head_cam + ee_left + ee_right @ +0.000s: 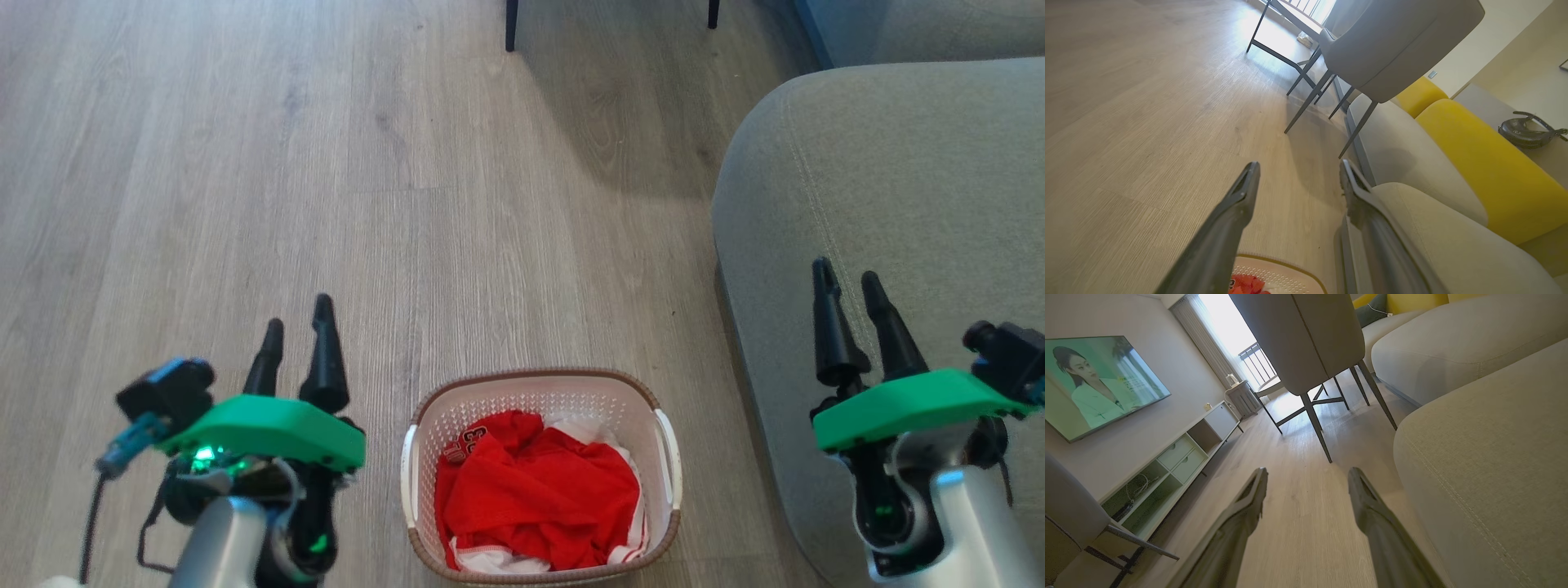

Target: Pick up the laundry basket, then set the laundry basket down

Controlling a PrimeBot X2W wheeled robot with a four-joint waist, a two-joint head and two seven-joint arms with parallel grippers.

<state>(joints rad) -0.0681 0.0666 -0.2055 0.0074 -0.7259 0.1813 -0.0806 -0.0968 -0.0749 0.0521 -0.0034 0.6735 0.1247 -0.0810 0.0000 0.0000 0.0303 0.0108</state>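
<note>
The laundry basket (424, 441), cream-white with a brown rim and white side handles, stands on the wood floor at the bottom centre of the head view, holding red and white clothes (539, 490). My left gripper (298, 314) hovers to its left, open and empty, fingers pointing away from me. Over the sofa edge to the basket's right is my right gripper (849, 282), also open and empty. In the left wrist view the basket's rim (1290, 270) peeks in at the bottom between the fingers (1237, 204). The right wrist view shows bare floor ahead of its gripper (1306, 477).
A grey sofa (890, 204) fills the right side, close to the basket. A grey chair with thin dark legs (1310, 98) stands further ahead. A low TV cabinet (1180, 457) and a wall screen (1098, 384) lie on the far side. Wood floor (245, 163) stretches ahead and left.
</note>
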